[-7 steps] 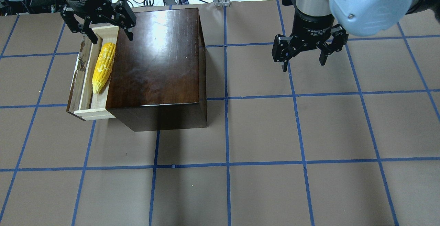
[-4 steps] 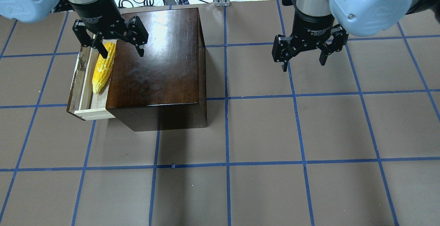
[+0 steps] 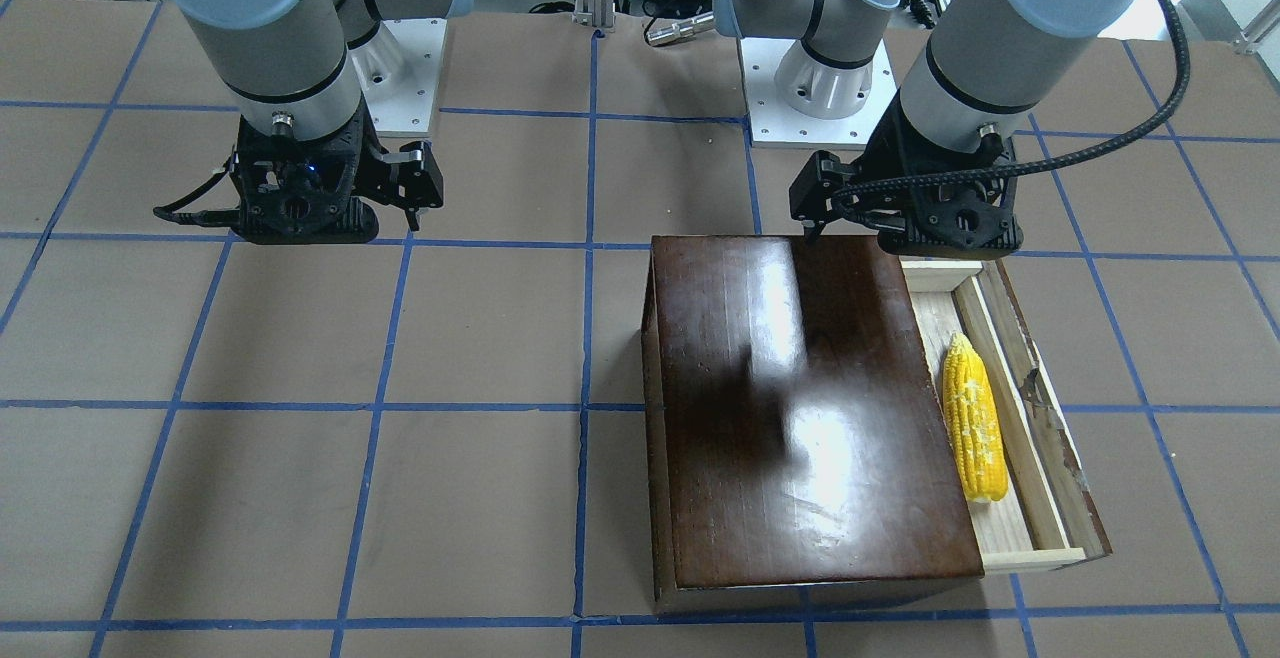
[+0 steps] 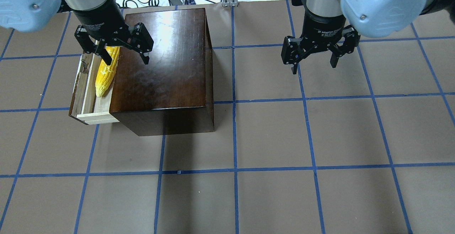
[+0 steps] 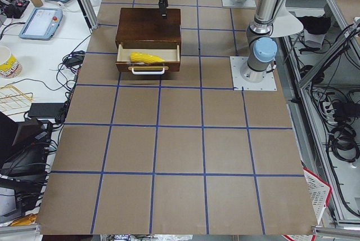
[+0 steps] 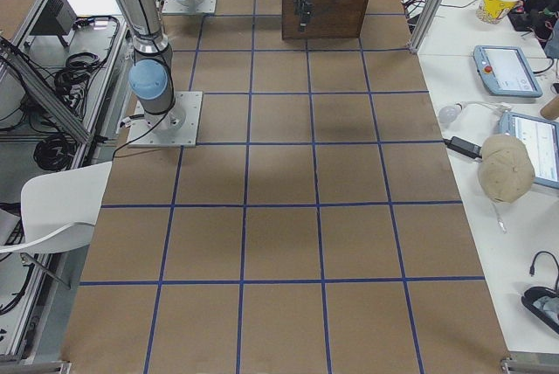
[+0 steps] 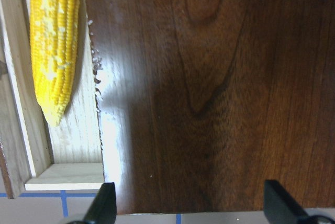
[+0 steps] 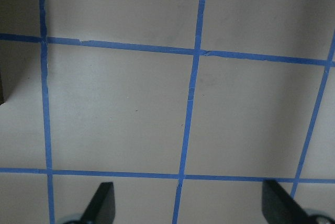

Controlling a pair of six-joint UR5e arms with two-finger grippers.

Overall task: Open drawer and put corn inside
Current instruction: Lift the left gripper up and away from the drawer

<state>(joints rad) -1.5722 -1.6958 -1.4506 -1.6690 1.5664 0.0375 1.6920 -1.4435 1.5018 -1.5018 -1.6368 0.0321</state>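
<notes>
The corn (image 4: 105,73) lies inside the pulled-out drawer (image 4: 87,91), flat on the pale tray floor. Its long axis runs along the drawer's length, parallel to the near edge of the dark box (image 4: 160,67) and close beside it. By the overhead view, its tapered tip points toward the drawer's end wall that is farther from the left arm

The left end effector (image 4: 127,59) is much the nearer of the two. It hangs over the seam between box and drawer, at the broad end of the cob, fingers pointing down and spread wide with nothing between them. In the overhead view one finger overlaps the cob's broad end and the other stands over the box lid. The spread therefore runs across the corn's axis, not along it. The left wrist view looks down on the lid and the cob (image 7: 54,51) from clear above, so the fingers appear apart from both

The right end effector (image 4: 313,67) hovers well apart on the other side of the box, over bare bench (image 4: 270,138). It too is wide and empty, and its wrist view shows only blue grid tape

Judged from how things lie, both parts of the task look done. The left arm is already clear of the drawer's walls
</notes>
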